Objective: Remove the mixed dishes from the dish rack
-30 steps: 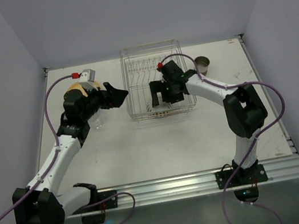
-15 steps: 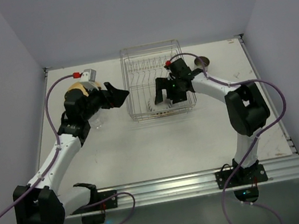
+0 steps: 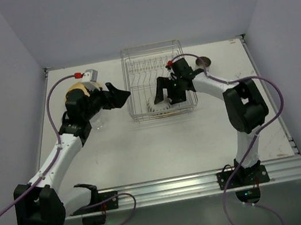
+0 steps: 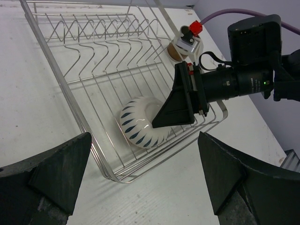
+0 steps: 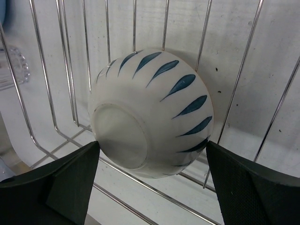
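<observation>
white cup: so the round glazed white cup (image 5: 152,112) with blue leaf strokes is lying upside down on the wires, foot towards the right wrist camera, sitting right between the right fingers.
dish rack: the rectangular silver wire dish rack (image 3: 131,69) looks otherwise bare from what I can see, prongs included. The cup is in the rack's near part, directly under the right gripper.
right gripper: right gripper (image 5: 152,145) is spread wide, one finger on each side of the cup. Looks apart from it or barely brushing, can't tell which. Nothing held.
left gripper: left gripper (image 3: 119,94) is also wide, holding nothing, hanging just off the rack's left side.
already out: a round brown cup (image 3: 204,63) stands on the white table (image 3: 145,148) just beyond the right gripper, outside the rack. A small clear glass (image 3: 98,123) and a yellow-orange plate (image 3: 76,90) sit below and behind the left gripper.
other dishes: can't make them out here.
progress: I'd say nearly done, the white cup looks like the last one.
left to do: close on it, lift it out, set it down.
</observation>
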Motion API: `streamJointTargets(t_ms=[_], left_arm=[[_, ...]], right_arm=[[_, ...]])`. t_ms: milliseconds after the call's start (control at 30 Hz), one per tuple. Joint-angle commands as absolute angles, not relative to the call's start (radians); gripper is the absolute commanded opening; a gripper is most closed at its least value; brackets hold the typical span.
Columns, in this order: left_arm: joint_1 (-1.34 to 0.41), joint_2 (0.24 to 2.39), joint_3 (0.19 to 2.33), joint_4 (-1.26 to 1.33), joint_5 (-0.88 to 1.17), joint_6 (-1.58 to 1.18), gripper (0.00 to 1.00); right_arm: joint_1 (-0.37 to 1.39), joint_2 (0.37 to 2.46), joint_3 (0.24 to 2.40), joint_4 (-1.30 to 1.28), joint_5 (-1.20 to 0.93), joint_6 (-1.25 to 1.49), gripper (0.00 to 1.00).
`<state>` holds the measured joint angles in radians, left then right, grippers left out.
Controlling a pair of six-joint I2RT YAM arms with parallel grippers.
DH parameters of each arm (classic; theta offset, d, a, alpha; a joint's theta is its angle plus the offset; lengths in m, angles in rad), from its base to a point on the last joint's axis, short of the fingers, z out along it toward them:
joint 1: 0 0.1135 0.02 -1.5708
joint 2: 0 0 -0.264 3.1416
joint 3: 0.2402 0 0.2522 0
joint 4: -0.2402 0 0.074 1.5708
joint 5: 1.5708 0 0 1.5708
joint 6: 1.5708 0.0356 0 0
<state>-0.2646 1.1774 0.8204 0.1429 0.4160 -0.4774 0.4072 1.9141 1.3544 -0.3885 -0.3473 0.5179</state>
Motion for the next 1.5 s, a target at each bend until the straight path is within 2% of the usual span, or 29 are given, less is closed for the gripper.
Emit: streamJointTargets(t_ms=[0, 67, 100, 167, 400, 500, 667, 1100, 1233, 1467], left_arm=[[-0.272, 1.183, 0.816, 0.195, 0.436, -0.459, 1.0], [-0.273, 1.184, 0.818, 0.195, 0.434, -0.457, 1.0], [-0.273, 1.184, 0.818, 0.196, 0.434, -0.457, 1.0], [-0.272, 1.187, 0.818, 0.196, 0.434, -0.457, 1.0], [-0.273, 1.195, 0.818, 0.198, 0.433, -0.456, 1.0], [-0.275, 1.197, 0.816, 0.198, 0.433, -0.456, 1.0], [-0.275, 1.197, 0.816, 0.198, 0.431, -0.453, 1.0], [-0.279, 1.203, 0.822, 0.187, 0.44, -0.453, 1.0], [-0.281, 1.201, 0.825, 0.184, 0.44, -0.453, 1.0], [-0.285, 1.216, 0.828, 0.186, 0.445, -0.453, 1.0]], right_arm=[[0.391, 1.937, 1.4, -0.385, -0.304, 0.531, 0.93], [0.38, 1.945, 1.423, -0.396, -0.287, 0.537, 0.89], [0.379, 1.95, 1.433, -0.4, -0.27, 0.535, 0.81], [0.374, 1.965, 1.466, -0.419, -0.249, 0.538, 0.79], [0.37, 2.009, 1.555, -0.445, -0.221, 0.546, 0.8], [0.367, 2.037, 1.604, -0.475, -0.224, 0.54, 0.85], [0.365, 2.011, 1.563, -0.472, -0.233, 0.534, 0.93], [0.365, 1.95, 1.48, -0.488, -0.164, 0.511, 0.92], [0.364, 1.915, 1.434, -0.462, -0.212, 0.514, 0.92], [0.367, 1.858, 1.405, -0.46, -0.092, 0.499, 0.92]])
